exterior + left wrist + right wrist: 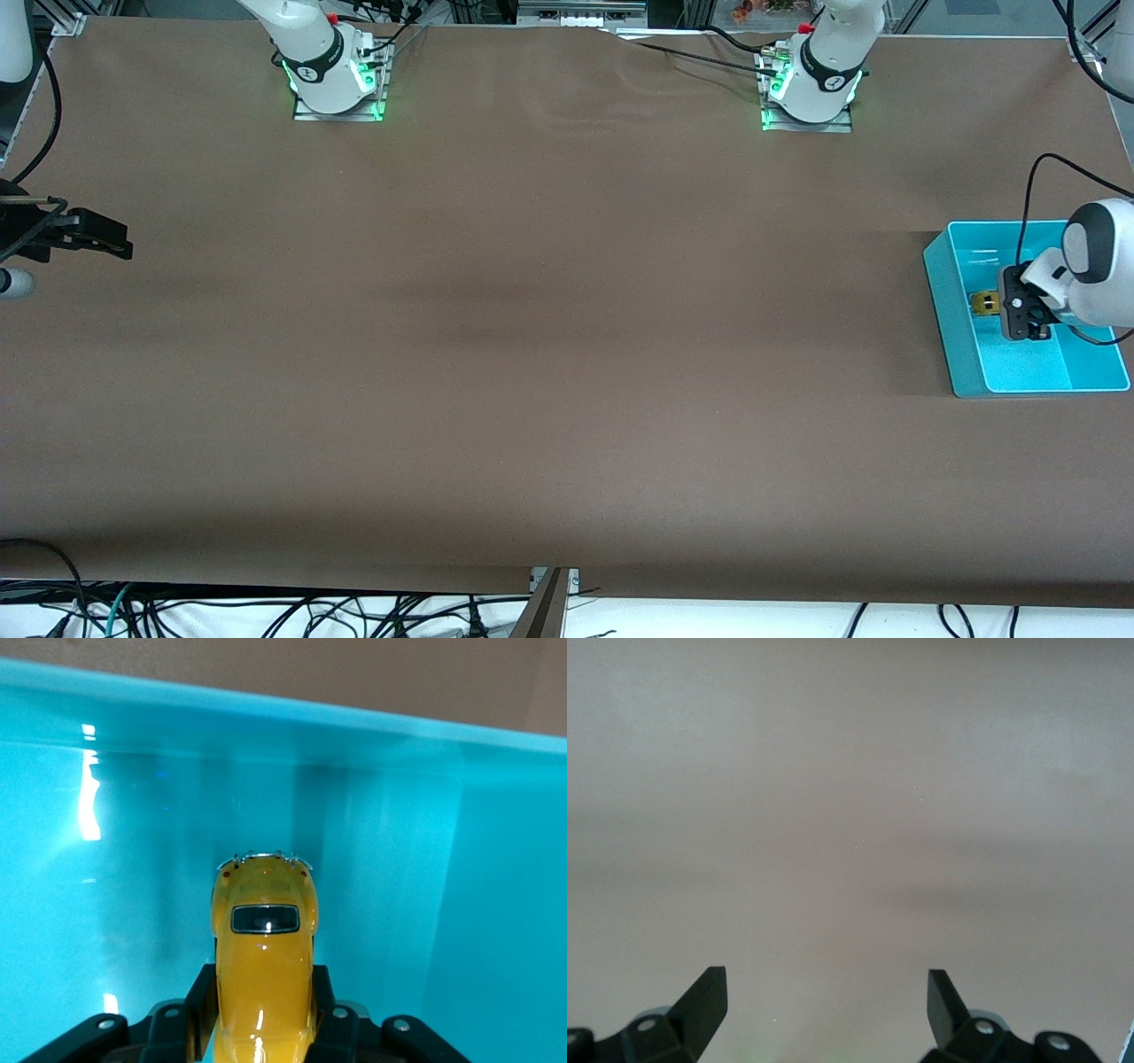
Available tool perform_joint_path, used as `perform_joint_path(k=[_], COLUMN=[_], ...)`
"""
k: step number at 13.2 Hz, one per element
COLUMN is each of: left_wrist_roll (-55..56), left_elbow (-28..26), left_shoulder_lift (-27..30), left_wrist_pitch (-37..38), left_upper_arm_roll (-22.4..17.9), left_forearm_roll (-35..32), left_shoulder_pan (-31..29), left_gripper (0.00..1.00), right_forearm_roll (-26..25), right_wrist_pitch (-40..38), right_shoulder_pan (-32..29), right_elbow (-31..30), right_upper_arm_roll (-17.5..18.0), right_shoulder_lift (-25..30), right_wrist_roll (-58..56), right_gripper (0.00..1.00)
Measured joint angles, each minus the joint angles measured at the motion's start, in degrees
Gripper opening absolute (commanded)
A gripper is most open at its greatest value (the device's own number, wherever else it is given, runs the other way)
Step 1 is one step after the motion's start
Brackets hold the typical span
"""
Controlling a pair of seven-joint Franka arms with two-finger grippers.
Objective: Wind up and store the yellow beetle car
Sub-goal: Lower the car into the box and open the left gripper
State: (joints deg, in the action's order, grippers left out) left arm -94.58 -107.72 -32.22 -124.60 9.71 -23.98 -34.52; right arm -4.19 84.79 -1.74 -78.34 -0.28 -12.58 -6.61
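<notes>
The yellow beetle car (982, 304) is inside the teal tray (941, 288) at the left arm's end of the table. My left gripper (994, 306) reaches into the tray and is shut on the car. In the left wrist view the car (264, 948) sits between the black fingers (200, 997), its rounded body pointing toward a tray wall (399, 806). I cannot tell whether its wheels touch the tray floor. My right gripper (104, 239) waits open and empty over bare table at the right arm's end; its view shows only the spread fingertips (709, 997) and brown cloth.
A brown cloth (549, 354) covers the whole table. The two arm bases (337, 75) stand along the edge farthest from the front camera. Cables hang below the table's near edge.
</notes>
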Motion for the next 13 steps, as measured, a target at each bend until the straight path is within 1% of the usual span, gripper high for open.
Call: perform_joint_path(k=[1,3,4,5,7,9,11,13], left_wrist_roll=[-0.4,-1.2,-1.3,-1.3,-1.1,1.8,9.3,18.7], left_elbow=[-0.5,-0.7,-0.3,0.5,3.3,8.0,14.6,20.0], left_shoulder_lift=[-0.5,-0.7,-0.2,0.6,4.0,7.3,9.0,9.5], left_wrist_pitch=[-1.3,-1.7,-0.4,3.1,13.0,24.2,35.6,43.1], left_upper_arm_roll=[0.0,0.1,0.1,0.3,1.5,4.7,9.5,13.6], left_forearm_roll=[0.0,0.0,0.0,0.5,3.9,6.1,6.5,8.2], left_shoulder_pan=[-0.1,-0.1,-0.1,-0.1,-0.1,-0.1,0.1,0.3], left_gripper=[1.0,1.0,1.0,1.0,1.0,1.0,1.0,1.0], right_forearm_roll=[0.0,0.0,0.0,0.0,0.0,0.0,0.0,0.0], right_wrist_pitch=[0.0,0.0,0.0,0.0,0.0,0.0,0.0,0.0], right_shoulder_pan=[0.0,0.0,0.0,0.0,0.0,0.0,0.0,-0.1], right_elbow=[0.0,0.0,0.0,0.0,0.0,0.0,0.0,0.0], right_upper_arm_roll=[0.0,0.0,0.0,0.0,0.0,0.0,0.0,0.0], right_shoulder_lift=[0.0,0.0,0.0,0.0,0.0,0.0,0.0,0.0], right_wrist_roll=[0.0,0.0,0.0,0.0,0.0,0.0,0.0,0.0], right_gripper=[1.0,1.0,1.0,1.0,1.0,1.0,1.0,1.0])
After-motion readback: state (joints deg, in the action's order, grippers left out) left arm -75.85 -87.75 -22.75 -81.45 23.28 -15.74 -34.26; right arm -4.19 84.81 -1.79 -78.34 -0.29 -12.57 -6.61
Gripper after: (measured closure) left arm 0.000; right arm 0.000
